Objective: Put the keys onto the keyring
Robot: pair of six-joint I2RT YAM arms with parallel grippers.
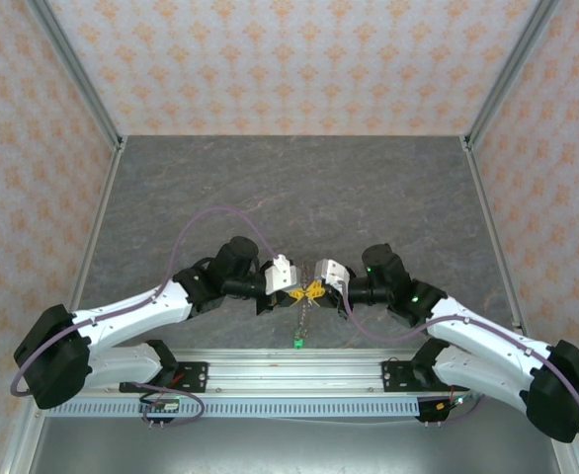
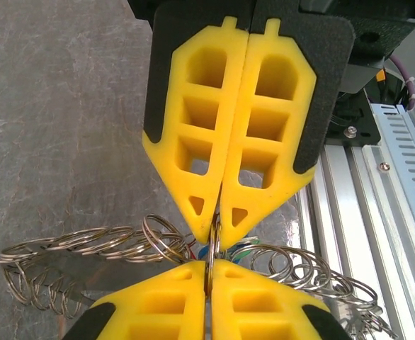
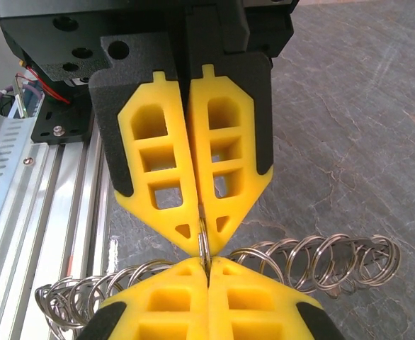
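Observation:
My left gripper (image 1: 297,293) and right gripper (image 1: 320,289) meet tip to tip above the table's near middle. Both are shut on the same silvery ring (image 2: 215,237) of the keyring, a chain of linked metal rings. In the left wrist view my left gripper (image 2: 209,263) is at the bottom and the right gripper's fingertips (image 2: 193,205) come from above. The right wrist view mirrors this: right gripper (image 3: 207,261) below, ring (image 3: 203,241) pinched between. The chain (image 1: 300,321) hangs down to a green tag (image 1: 297,343). Blue (image 2: 203,252) and red (image 2: 188,246) slivers show behind the ring; the keys are mostly hidden.
The chain's loops spread to both sides of the held ring (image 2: 87,244) (image 3: 321,258) over the grey marbled table (image 1: 289,197). An aluminium rail (image 1: 289,375) runs along the near edge, close under the grippers. Patterned walls (image 1: 289,59) enclose the back and sides.

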